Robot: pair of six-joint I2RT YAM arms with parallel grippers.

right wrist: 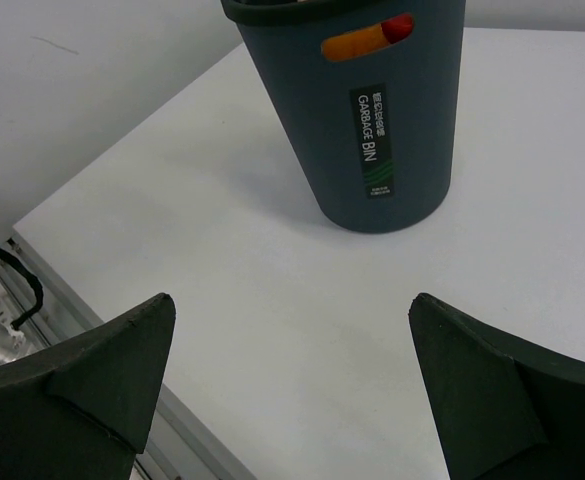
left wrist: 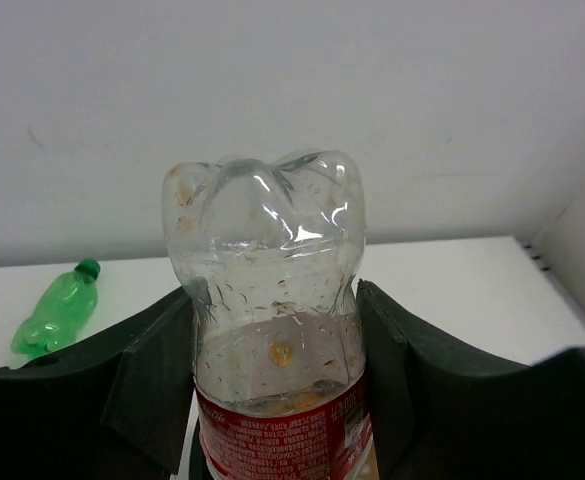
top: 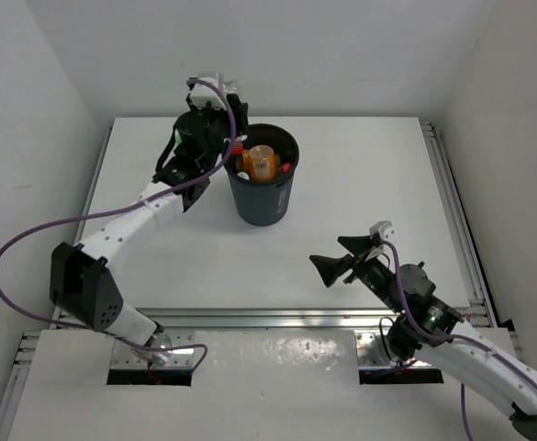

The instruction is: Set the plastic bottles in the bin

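My left gripper (left wrist: pixel 272 292) is shut on a clear plastic bottle (left wrist: pixel 262 230) with a red label, gripping it across the body. In the top view the left gripper (top: pixel 224 149) hangs at the left rim of the black bin (top: pixel 263 207). Inside the bin lie an orange bottle (top: pixel 262 163) and a red cap (top: pixel 286 168). A green bottle (left wrist: pixel 57 310) lies on the table near the back wall. My right gripper (top: pixel 326 251) stands open and empty, well in front of the bin (right wrist: pixel 372 130); orange and red show through the bin's handle slot (right wrist: pixel 367 38).
White walls close in the table at the back and on both sides. A metal rail (top: pixel 452 211) runs along the table's right edge, and another rail (top: pixel 250 317) runs along the near edge.
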